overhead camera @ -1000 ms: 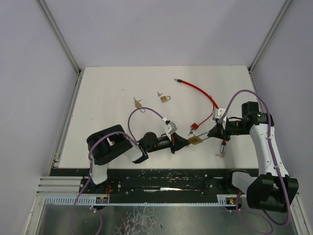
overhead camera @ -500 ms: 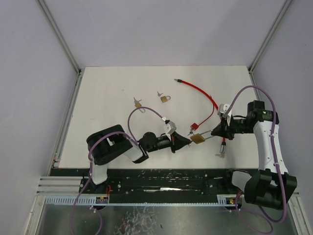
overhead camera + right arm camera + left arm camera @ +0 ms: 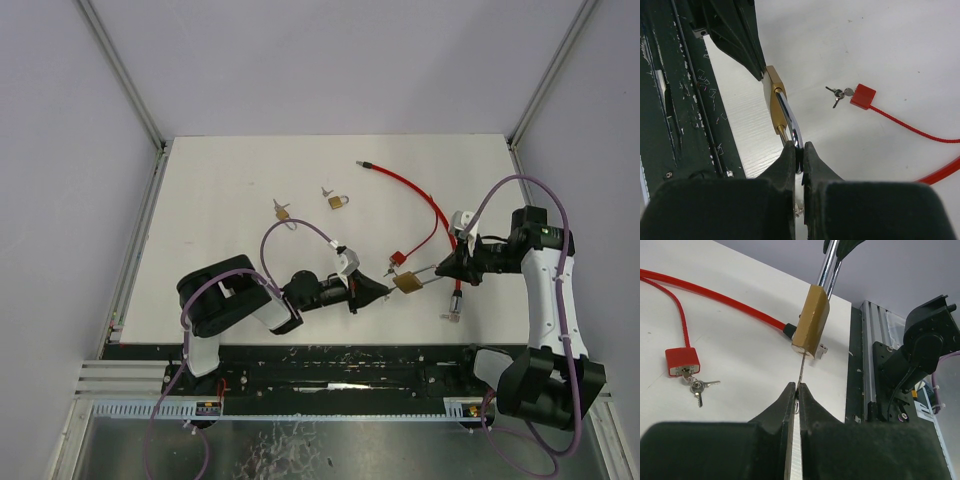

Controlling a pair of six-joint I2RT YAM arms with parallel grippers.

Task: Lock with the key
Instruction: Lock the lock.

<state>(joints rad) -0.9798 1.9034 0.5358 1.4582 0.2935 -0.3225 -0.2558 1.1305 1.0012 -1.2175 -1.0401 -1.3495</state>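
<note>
Between both jaws hangs a brass padlock, key inserted underneath.

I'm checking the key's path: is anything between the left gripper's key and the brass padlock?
Nothing visible. The key in the left gripper runs straight to the underside of the brass padlock; the right gripper pinches the shackle at the far end.

No text, brand, number or sign can be read anywhere. The brass padlock shows no legible marking, and a pale sticker at the left wrist view's edge is too blurred to read.
</note>
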